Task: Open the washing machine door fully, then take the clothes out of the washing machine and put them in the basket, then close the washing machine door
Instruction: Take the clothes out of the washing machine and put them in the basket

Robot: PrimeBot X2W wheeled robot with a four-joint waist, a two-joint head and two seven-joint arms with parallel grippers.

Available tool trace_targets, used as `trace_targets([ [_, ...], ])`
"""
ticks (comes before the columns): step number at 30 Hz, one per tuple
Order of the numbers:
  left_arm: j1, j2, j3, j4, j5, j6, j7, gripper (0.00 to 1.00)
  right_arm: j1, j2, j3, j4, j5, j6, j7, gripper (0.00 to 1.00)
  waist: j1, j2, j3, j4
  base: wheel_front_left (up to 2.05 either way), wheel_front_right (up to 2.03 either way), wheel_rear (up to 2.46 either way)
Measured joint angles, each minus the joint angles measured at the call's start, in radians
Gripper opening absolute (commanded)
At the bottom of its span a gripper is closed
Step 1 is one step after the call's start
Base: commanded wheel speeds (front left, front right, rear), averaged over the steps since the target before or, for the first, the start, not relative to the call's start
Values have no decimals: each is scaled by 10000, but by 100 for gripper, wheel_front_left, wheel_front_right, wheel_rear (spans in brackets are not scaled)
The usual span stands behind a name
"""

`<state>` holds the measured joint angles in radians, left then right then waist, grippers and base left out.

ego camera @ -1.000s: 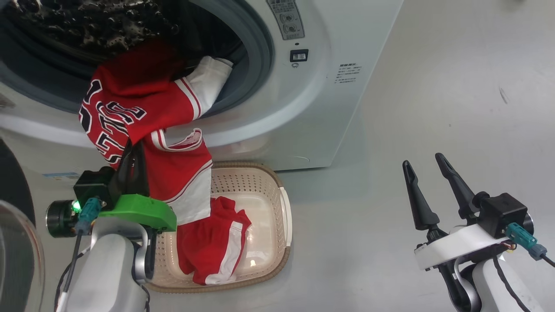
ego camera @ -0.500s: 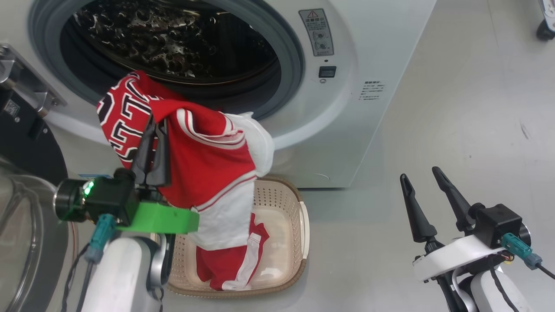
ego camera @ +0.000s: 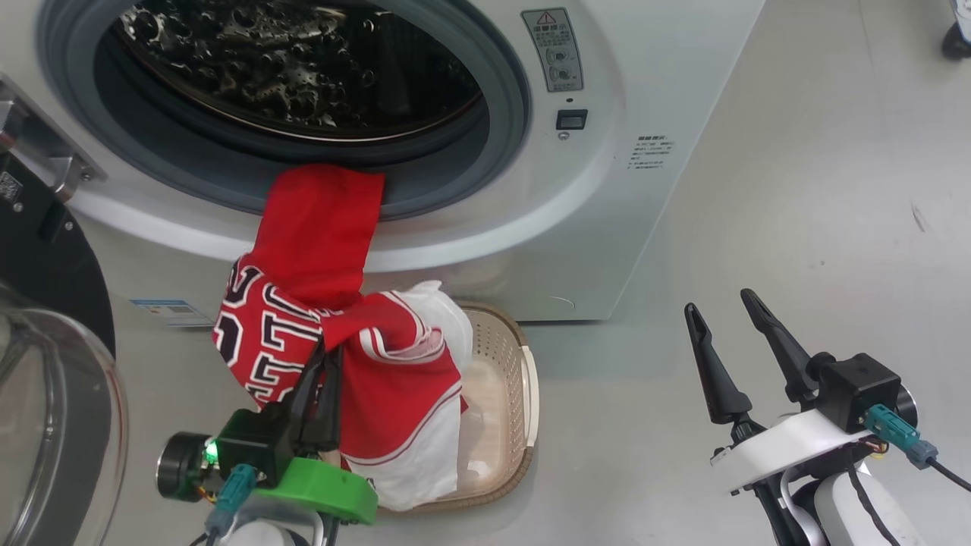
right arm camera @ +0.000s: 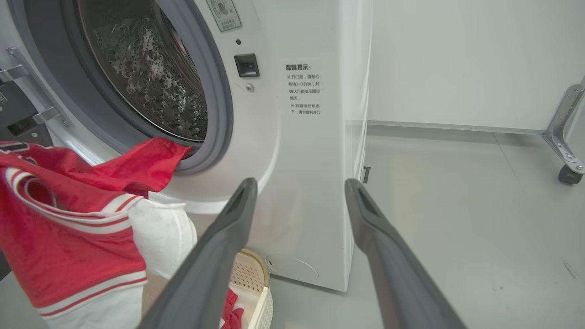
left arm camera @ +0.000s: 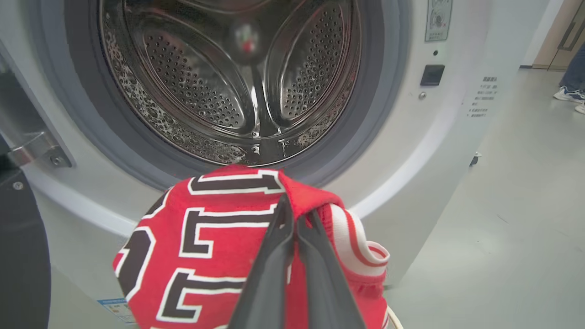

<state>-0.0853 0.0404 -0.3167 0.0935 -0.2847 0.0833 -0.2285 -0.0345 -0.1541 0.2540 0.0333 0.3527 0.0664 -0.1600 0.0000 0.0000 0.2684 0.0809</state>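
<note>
The washing machine (ego camera: 607, 91) stands with its drum (left arm camera: 228, 68) exposed and the washing machine door (ego camera: 38, 265) swung out to the left. My left gripper (ego camera: 328, 353) is shut on the clothes, a red jersey (ego camera: 379, 379) with navy letters, above the basket (ego camera: 520, 379). One red end of the jersey still hangs over the grey ring (ego camera: 326, 205). In the left wrist view the fingers (left arm camera: 274, 256) pinch the jersey (left arm camera: 205, 246) at its top fold. A red garment (right arm camera: 231, 310) lies in the basket (right arm camera: 251, 278). My right gripper (ego camera: 719, 303) (right arm camera: 300, 183) is open, off to the right.
Bare grey floor (ego camera: 796, 189) spreads to the right of the machine. A caster wheel (right arm camera: 569, 173) on a metal frame stands at the far right. A person's shoes (left arm camera: 566, 93) show far off by the wall. The jersey hides most of the basket's inside.
My left gripper has moved up and back from the drum opening with the jersey, drawing it out over the basket; one end now stretches over the ring. The right arm has barely moved.
</note>
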Motion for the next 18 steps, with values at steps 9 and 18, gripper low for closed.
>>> trace_targets([
  [9,99,8,38,1298,-309,29,433,0,-125,38,77,-226,-13,2,96,100,0,0,456,-466,0,0,0],
  [18,-706,12,370,2882,-458,29,884,0,-384,128,107,-332,-12,13,105,100,0,0,1077,-1189,0,0,0],
])
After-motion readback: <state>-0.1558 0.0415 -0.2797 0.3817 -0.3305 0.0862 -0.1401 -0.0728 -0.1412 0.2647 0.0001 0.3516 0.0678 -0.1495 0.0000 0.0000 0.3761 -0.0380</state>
